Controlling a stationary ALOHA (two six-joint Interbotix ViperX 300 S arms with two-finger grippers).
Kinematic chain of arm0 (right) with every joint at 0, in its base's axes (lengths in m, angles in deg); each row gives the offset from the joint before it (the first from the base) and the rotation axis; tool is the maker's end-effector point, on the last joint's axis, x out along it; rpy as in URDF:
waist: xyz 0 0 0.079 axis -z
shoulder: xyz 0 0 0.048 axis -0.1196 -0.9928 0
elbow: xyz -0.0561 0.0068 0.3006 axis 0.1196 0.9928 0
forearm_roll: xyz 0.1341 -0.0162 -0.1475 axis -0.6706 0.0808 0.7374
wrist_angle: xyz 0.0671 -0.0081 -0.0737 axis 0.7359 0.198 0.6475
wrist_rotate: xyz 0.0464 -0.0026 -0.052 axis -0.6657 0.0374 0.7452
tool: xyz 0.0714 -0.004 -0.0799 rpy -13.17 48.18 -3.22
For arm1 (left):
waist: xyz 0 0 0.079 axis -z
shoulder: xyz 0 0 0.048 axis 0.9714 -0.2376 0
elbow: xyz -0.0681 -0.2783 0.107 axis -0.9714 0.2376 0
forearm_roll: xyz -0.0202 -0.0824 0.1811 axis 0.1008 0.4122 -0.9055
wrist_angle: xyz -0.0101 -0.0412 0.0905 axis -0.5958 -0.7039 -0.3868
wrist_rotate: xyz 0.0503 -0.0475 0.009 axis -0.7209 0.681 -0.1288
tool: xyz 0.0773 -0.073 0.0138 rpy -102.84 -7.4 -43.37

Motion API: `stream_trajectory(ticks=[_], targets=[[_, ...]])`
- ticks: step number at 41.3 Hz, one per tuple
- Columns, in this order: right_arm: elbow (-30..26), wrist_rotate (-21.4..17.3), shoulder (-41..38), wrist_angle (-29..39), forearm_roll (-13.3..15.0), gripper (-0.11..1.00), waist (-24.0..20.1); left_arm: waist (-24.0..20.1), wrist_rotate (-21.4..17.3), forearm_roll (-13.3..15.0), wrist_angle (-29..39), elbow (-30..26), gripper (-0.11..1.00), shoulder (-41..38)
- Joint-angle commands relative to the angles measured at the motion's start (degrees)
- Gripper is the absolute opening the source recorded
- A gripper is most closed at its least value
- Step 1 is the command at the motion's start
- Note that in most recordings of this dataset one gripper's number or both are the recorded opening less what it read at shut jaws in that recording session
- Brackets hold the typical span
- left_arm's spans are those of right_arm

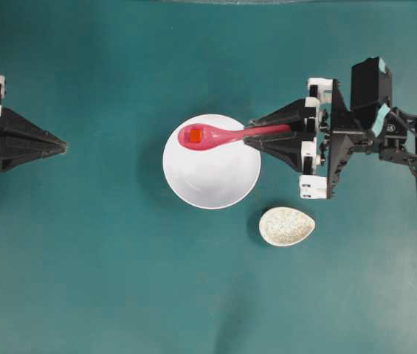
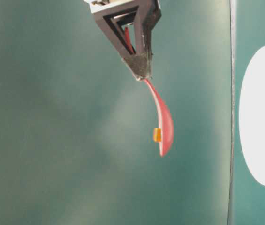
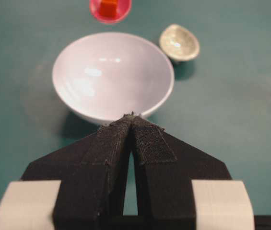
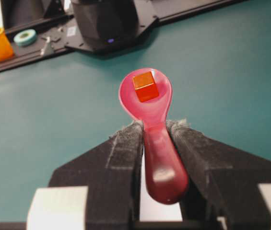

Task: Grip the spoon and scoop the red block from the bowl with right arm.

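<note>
Currently, right gripper [image 4: 155, 132]: jaws clamped on the handle of the spoon [image 1: 219, 136], one pad on each side; handle end sits back between the jaws in the right wrist view.
Spoon attitude: handle runs leftward from the gripper in the overhead view; scoop faces up and lies over the upper left part of the bowl [image 1: 223, 181].
Spoon height: left wrist view shows the scoop [image 3: 110, 8] beyond the far rim of the bowl, not resting in it; table-level view shows it hanging clear from the gripper tips.
Red block [image 4: 145, 86]: sits in the scoop, near its middle, touching the spoon surface.
Bowl interior: plain white, nothing else visible inside.
Right arm [image 1: 370, 118]: reaches in from the right edge of the overhead view, gripper pointing left.
Speckled dish [image 1: 287, 226]: on the table just right of and nearer than the bowl, apart from it.
Left gripper [image 3: 132, 120]: jaws together at the tips, holding nothing; at the left edge of the table, well apart from the bowl, pointing toward it.
Table [image 1: 105, 280]: teal surface.
</note>
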Motion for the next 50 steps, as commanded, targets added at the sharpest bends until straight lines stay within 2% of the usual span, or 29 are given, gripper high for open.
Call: stream_trajectory(ticks=[1, 9, 15, 38, 50], targets=[[-0.5, -0.3, 1.9, -0.8, 0.1, 0.25, -0.2, -0.2, 0.0, -0.1, -1.2, -1.2, 0.0, -0.5], [-1.3, -0.4, 4.2, -0.4, -0.3, 0.24, -0.2, -0.1, -0.1, -0.1, -2.6, -1.1, 0.0, -0.3], [-1.9, -0.4, 6.0, 1.1, -1.8, 0.24, -0.2, -0.2, -0.1, -0.1, -2.5, -1.1, 0.0, -0.5], [-1.8, -0.6, 7.1, 3.6, -2.1, 0.24, -0.2, -0.1, -1.6, -0.4, -2.1, -1.1, 0.0, -0.6], [-1.8, -3.5, 7.1, 3.8, -2.1, 0.24, -0.2, -0.1, -1.2, -0.4, -2.1, -1.1, 0.0, -0.7]])
